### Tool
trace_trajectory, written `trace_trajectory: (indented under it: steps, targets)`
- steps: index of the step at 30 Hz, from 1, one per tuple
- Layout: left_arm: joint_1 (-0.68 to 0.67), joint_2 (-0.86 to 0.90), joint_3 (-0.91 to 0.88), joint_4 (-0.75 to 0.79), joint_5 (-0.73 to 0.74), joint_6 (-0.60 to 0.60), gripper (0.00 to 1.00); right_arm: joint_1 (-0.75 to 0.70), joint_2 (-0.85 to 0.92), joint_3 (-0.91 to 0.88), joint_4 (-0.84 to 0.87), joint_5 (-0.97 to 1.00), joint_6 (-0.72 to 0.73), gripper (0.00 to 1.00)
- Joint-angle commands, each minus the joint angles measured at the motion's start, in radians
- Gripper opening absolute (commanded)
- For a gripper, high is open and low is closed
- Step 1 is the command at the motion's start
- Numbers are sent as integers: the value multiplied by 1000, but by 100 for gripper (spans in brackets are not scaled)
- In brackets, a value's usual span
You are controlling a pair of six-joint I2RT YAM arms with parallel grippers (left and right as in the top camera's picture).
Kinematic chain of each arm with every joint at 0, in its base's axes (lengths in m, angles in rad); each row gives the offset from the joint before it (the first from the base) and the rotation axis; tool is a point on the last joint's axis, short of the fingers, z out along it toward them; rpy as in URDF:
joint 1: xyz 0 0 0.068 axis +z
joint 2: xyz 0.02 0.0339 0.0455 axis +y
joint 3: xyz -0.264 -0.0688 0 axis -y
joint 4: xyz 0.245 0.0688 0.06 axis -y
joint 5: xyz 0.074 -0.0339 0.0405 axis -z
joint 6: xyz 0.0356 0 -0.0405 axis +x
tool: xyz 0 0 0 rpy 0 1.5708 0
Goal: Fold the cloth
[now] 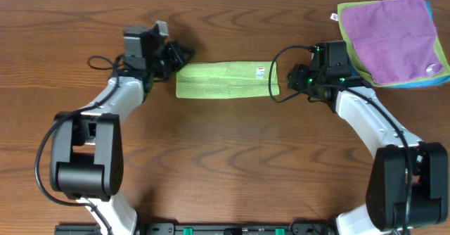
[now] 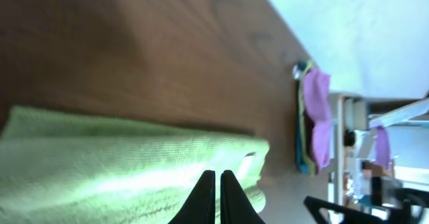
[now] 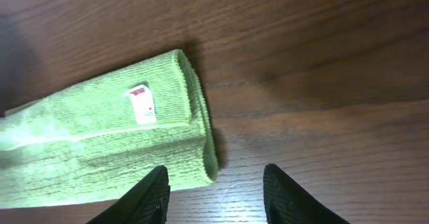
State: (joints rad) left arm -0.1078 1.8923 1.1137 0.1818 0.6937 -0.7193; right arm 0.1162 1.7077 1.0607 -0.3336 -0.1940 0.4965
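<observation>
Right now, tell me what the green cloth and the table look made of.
Green cloth: likely microfibre terry, matte, with a fine ribbed nap and a sewn label. Table: wood or wood-look laminate, dark brown, semi-gloss; grain lines and soft glare show.

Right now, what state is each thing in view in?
Cloth: folded into a long strip, lying flat, tag up.
Stack: spare cloths piled flat, purple on top.
Left arm: jaws shut, at the cloth's left end.
Right arm: jaws open, empty, at the cloth's right end.
</observation>
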Motion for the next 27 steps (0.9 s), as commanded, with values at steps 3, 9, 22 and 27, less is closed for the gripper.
trace_trajectory:
  steps: [3,9,22,27]
  targets:
    - [-56,22,18,-75,-127,55,6,-3,-14,6,-4,-22,100,51]
    - [-71,89,18,-103,-182,96,6,-3,-5,-3,-7,-32,153,52]
    - [-71,148,18,-105,-267,96,6,11,21,-63,108,-32,197,52]
    - [-71,148,18,-114,-285,96,5,16,100,-63,198,-51,219,52]
